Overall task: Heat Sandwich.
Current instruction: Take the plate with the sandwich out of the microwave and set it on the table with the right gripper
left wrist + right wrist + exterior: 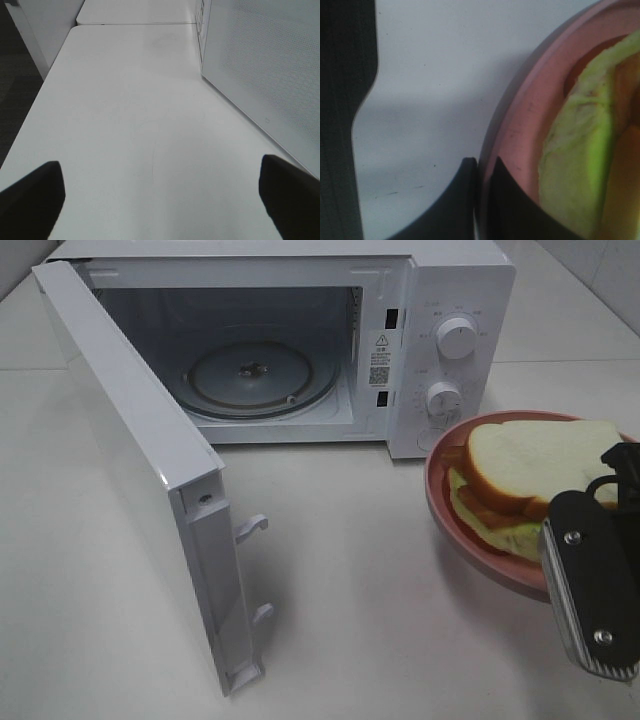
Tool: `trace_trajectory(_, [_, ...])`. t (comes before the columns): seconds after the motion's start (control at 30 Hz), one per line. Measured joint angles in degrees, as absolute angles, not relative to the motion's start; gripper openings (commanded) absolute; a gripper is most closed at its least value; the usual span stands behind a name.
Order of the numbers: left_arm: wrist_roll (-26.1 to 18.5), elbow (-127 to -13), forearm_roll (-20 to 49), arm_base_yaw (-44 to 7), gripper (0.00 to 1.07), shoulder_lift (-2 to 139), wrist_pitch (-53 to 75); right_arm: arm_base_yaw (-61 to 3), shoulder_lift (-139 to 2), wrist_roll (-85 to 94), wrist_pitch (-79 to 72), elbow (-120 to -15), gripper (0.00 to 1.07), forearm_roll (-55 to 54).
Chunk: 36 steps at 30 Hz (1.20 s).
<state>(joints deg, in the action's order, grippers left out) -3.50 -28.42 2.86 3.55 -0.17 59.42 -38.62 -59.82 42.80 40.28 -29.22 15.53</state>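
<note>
Two claws are working here: the right claw point(480, 200) is clenching the rim of the pink plate point(450, 520) at about four o'clock in the high view, its fingers point(457, 210) pressing together on the edge. The sandwich point(525, 475) is lying on that plate, at three o'clock from the open microwave point(400, 340). The left claw point(160, 200) is hanging released, spread wide over the bare white surface point(130, 115) beside the microwave door point(130, 440).
</note>
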Motion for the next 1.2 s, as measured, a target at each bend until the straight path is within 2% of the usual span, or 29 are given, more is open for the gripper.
trace_trajectory(0.2, [-3.5, -28.4, 2.9, 3.6, 1.01, -0.2, 59.4, -38.6, -59.8, 28.1, 43.3, -29.2, 0.00, 19.3])
trace_trajectory(0.9, [-3.5, -28.4, 2.9, 3.6, 1.01, -0.2, 59.4, -38.6, -59.8, 4.2, 44.5, -29.2, 0.00, 27.2])
trace_trajectory(1.0, [-3.5, -28.4, 2.9, 3.6, 1.01, -0.2, 59.4, -37.8, -59.8, 3.3, 44.2, -29.2, 0.00, 28.0])
trace_trajectory(1.2, [-3.5, -28.4, 2.9, 3.6, 1.01, -0.2, 59.4, -30.3, -59.8, 1.9, 43.8, -29.2, 0.00, 29.2])
